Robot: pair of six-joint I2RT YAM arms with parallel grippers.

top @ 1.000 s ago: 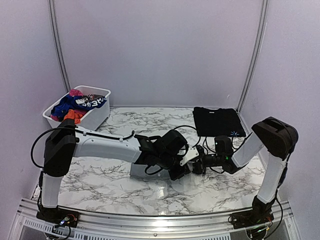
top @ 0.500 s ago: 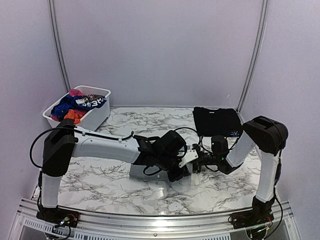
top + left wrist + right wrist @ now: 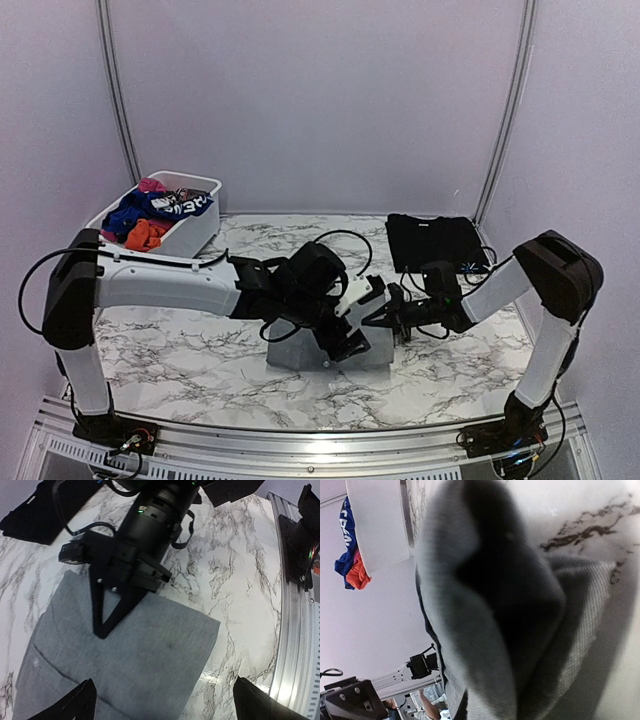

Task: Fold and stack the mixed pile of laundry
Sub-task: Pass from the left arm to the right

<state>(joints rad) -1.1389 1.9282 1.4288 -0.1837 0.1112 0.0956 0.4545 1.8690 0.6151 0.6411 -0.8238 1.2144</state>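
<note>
Your left fingers [image 3: 75, 702] are spread wide and hold nothing, above the grey folded cloth garment [image 3: 300, 352] lying flat mid-frame on the marble desk [image 3: 200, 345]. Your right fingers [image 3: 107, 615] are closed to a point with their tips on that garment; whether they pinch cloth, you cannot tell. A black folded garment [image 3: 435, 243] lies upper right, and blue, orange and pink pieces [image 3: 150, 215] fill the white plastic basket [image 3: 197, 232] upper left.

Marble-patterned tabletop [image 3: 200, 355], white with grey veins, enclosed by plain pale lilac walls [image 3: 320, 100]; two curved metal poles [image 3: 115, 90] rise at the rear corners; an aluminium rail [image 3: 300, 445] borders the near edge.
</note>
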